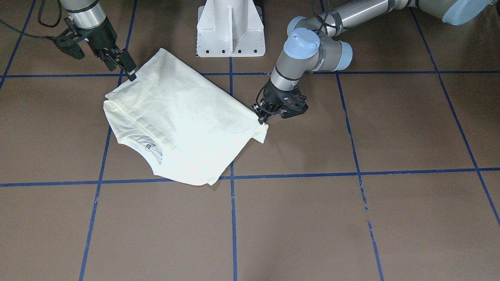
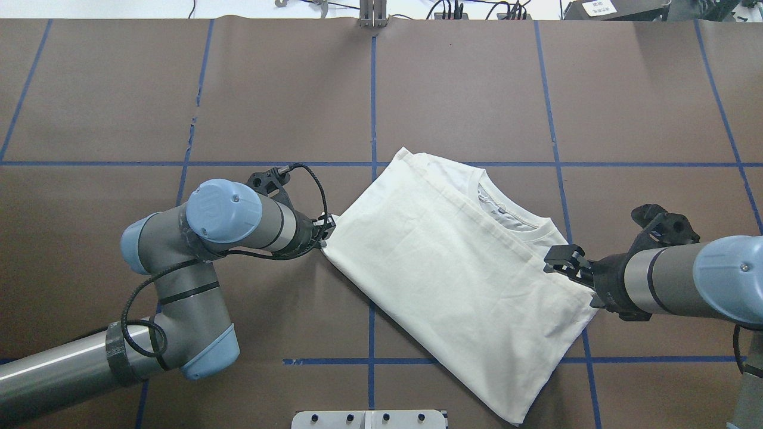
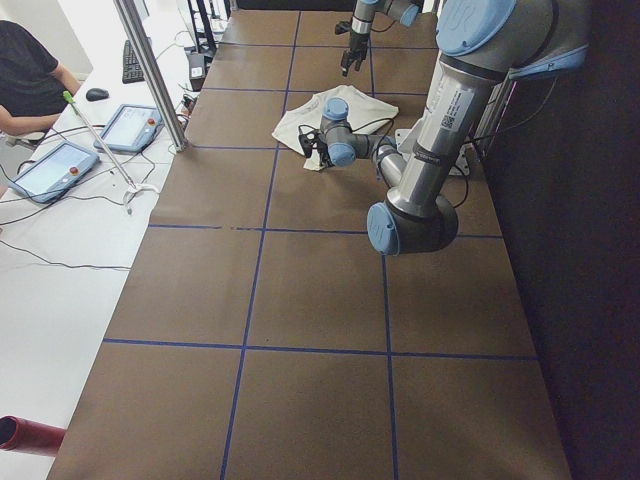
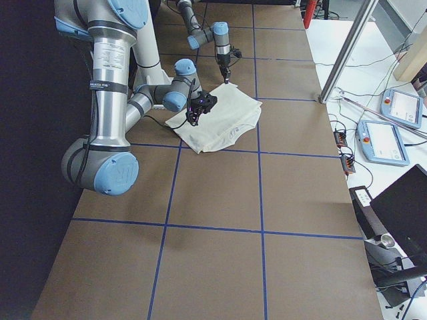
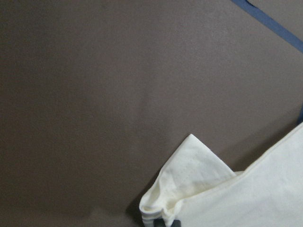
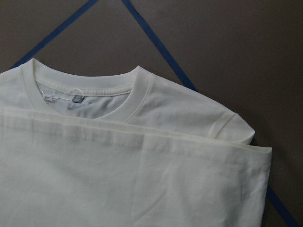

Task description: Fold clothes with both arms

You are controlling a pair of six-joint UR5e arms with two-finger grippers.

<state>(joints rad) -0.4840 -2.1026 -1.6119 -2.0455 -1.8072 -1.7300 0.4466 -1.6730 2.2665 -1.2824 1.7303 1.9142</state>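
Furthest left in the overhead view, the silver-grey left arm's black two-finger gripper (image 2: 325,230) is clenched on a bunched corner of the folded cream-white T-shirt (image 2: 453,274). You'll see the shirt lying diagonally mid-table on the brown table with blue tape lines (image 2: 179,89), its ribbed round collar (image 2: 514,221) exposed at the far side. The right arm's black gripper (image 2: 558,258) is at the shirt's right edge; its jaws stand wide open.

On the table (image 2: 179,89), just ahead of the pedestal base (image 2: 369,419) and right of centre, a folded T-shirt (image 2: 453,280) set aslant, collar (image 6: 94,87) at its far right side, left gripper (image 2: 326,229) at its left corner, right gripper (image 2: 557,259) over its right edge beside the collar.
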